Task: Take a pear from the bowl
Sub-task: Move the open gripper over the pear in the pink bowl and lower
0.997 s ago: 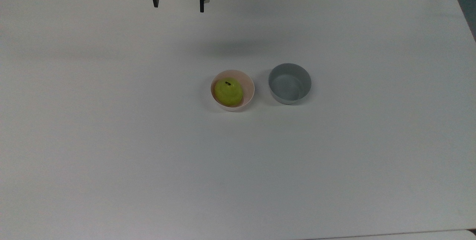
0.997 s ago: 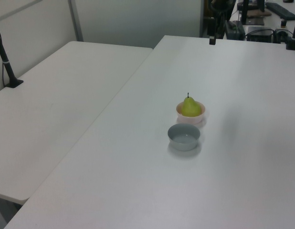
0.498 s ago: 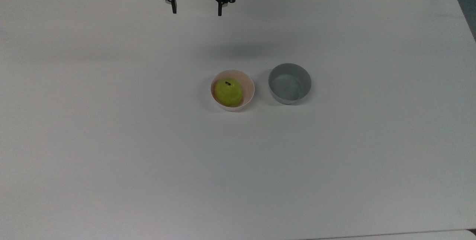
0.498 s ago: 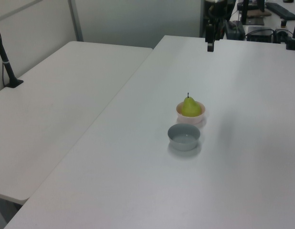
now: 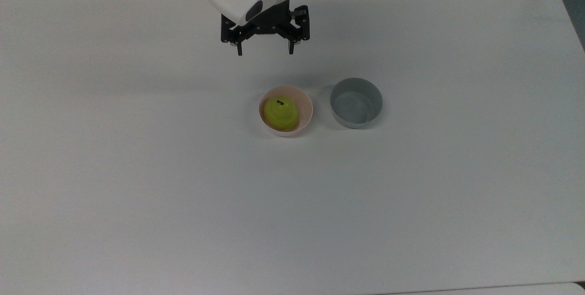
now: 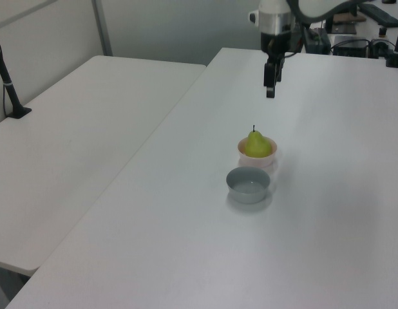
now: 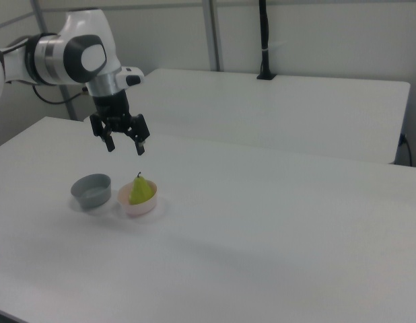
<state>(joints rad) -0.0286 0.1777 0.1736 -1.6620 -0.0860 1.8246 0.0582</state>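
- The pear (image 6: 257,145) is seen upright in the bowl (image 6: 257,156).
- A grey-blue bowl (image 6: 248,185) is set just beside the bowl, nearer the camera.
- The gripper (image 6: 270,90) is held above the table (image 6: 328,212), beyond the bowl.

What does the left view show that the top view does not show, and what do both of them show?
The left view alone shows a second table beside the work table, a black pole clamped on it, and the pear's upright stem seen from the side. The top view alone shows the inside bottom of the grey bowl and the gripper with both fingers spread apart. Both views share the pear sitting in the pink bowl, with the grey bowl beside it.
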